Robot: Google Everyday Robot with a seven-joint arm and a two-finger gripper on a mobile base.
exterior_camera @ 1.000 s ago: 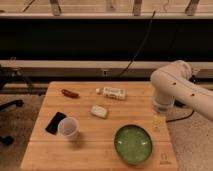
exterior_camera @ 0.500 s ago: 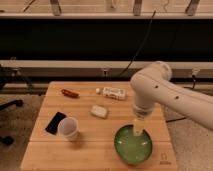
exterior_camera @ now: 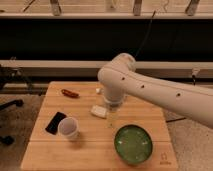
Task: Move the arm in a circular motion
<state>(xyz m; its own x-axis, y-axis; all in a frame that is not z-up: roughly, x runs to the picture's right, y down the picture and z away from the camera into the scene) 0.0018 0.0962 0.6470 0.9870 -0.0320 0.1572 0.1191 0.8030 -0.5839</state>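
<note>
In the camera view, the glossy white arm enters from the right edge. Its thick upper segment has its long axis running up and to the left, over the right side of the wooden bench, as far as a bulbous joint above the bench's back half. There the arm turns downward. A short, stout section drops to a slim pale tip that points almost straight down at the bench top.

The hand sits at that tip, high over the middle of the bench. It is just right of a pale block and up and left of a green bowl. I cannot tell whether the hand is wide or narrow, and nothing can be seen held in it.

A white cup stands upright on the left part of the bench. It is just beside a flat black object lying to its left. A reddish-brown item lies near the back left corner, well apart from the hand.
</note>
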